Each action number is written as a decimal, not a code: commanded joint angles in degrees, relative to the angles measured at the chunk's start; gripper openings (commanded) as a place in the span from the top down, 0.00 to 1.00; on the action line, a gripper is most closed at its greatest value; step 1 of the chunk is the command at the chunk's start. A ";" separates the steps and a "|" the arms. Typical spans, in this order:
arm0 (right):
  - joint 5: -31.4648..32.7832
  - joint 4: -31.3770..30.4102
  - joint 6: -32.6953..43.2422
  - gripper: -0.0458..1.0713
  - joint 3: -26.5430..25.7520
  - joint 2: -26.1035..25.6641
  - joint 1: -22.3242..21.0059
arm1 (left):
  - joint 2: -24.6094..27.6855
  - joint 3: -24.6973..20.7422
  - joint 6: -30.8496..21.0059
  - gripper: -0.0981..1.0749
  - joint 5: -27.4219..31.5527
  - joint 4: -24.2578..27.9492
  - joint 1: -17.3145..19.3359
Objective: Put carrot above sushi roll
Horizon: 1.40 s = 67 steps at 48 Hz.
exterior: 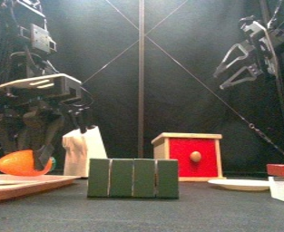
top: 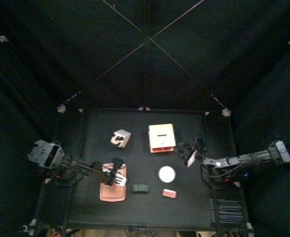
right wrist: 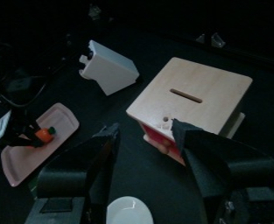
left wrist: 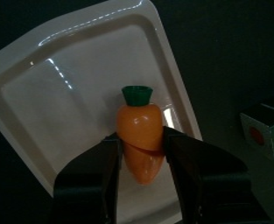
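- Left gripper (left wrist: pixel 145 171) has its jaws closed on the orange plastic carrot with a green top (left wrist: pixel 143 140); the left wrist view shows the carrot pinched at its lower half, green top pointing away from the wrist.
- The carrot is over the pale pink rectangular plastic tray (left wrist: pixel 69 79). In the front view the carrot (exterior: pixel 23 164) hangs just above the tray (exterior: pixel 17 188) at the table's left front; whether it touches the tray surface cannot be told.
- Top view: left gripper (top: pixel 110 173) sits over the tray (top: pixel 111 193) in the left front part of the small black table (top: pixel 141 125).
- Right gripper (right wrist: pixel 145 144) has its jaws spread apart and holds nothing; it hovers raised above the table's right side, just right of the wooden box with a red front and a slot in its lid (right wrist: pixel 192 101).
- Dark green ribbed block (exterior: pixel 133 178), likely the sushi roll, stands at the table's front centre, apart from the tray.
- White angular block (right wrist: pixel 109 66) stands behind the tray, near the table's left middle.
- Round white plate (top: pixel 169 173) lies to the right of centre; small red block (top: pixel 170 193) lies in front of it.
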 commanded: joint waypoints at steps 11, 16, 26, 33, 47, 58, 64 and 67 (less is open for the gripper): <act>0.00 0.44 0.09 0.19 -0.35 0.18 0.00 | -2.46 -2.99 0.35 0.49 -0.09 3.78 0.35; -0.09 0.35 0.09 0.19 -0.44 0.18 -0.09 | -2.72 -4.22 0.44 0.49 0.00 6.06 1.41; 0.00 0.26 0.00 0.19 -0.44 0.18 -0.18 | -1.76 -5.71 0.35 0.49 -1.23 9.05 4.31; -0.09 0.18 0.00 0.19 -0.44 0.18 -0.18 | -0.44 -7.29 0.18 0.49 -2.20 11.69 7.03; 0.00 0.00 0.00 0.19 -0.35 0.18 -0.18 | 5.98 -12.66 -0.44 0.49 -7.03 12.74 10.63; 0.00 -0.09 0.00 0.19 -0.44 0.18 -0.09 | 10.20 -16.26 -0.53 0.49 -7.29 13.18 11.95; 0.00 -0.09 0.00 0.19 -0.44 0.18 -0.09 | 12.22 -17.49 -0.53 0.49 -7.29 12.39 12.22; 0.00 -0.18 0.00 0.19 -0.44 0.18 -0.18 | 13.18 -17.84 -0.62 0.49 -7.38 11.87 12.48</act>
